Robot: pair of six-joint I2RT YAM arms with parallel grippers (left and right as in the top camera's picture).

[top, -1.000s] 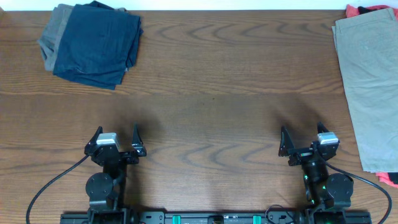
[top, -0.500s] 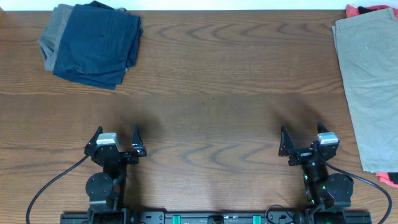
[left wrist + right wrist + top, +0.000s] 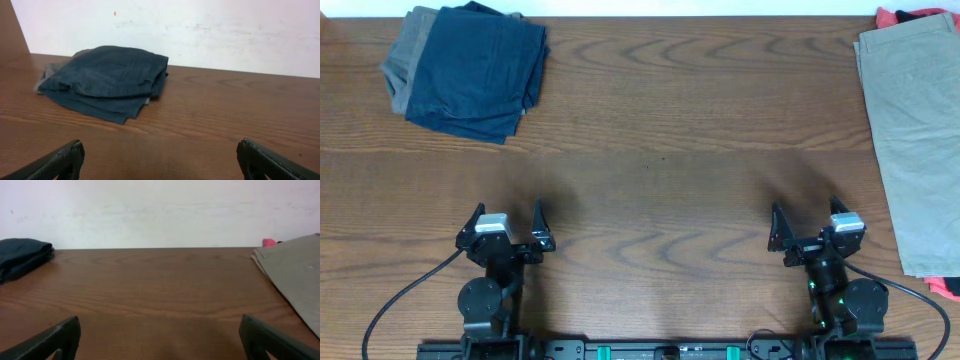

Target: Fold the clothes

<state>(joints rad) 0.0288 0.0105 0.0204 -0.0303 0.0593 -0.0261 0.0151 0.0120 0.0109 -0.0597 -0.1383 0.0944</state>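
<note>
The khaki-beige shorts (image 3: 918,140) lie flat along the table's right edge, partly cut off by the frame; they also show at the right of the right wrist view (image 3: 295,275). My left gripper (image 3: 506,218) is open and empty near the front edge at the left; its fingertips frame bare wood in the left wrist view (image 3: 161,156). My right gripper (image 3: 805,218) is open and empty near the front edge, left of the shorts, with bare wood between its fingers in the right wrist view (image 3: 160,332).
A folded navy-blue and grey pile (image 3: 470,68) sits at the back left, also in the left wrist view (image 3: 107,80). A red garment (image 3: 908,16) peeks from under the shorts at the back right and at the front right (image 3: 944,287). The wooden table (image 3: 660,150) ends at a white wall.
</note>
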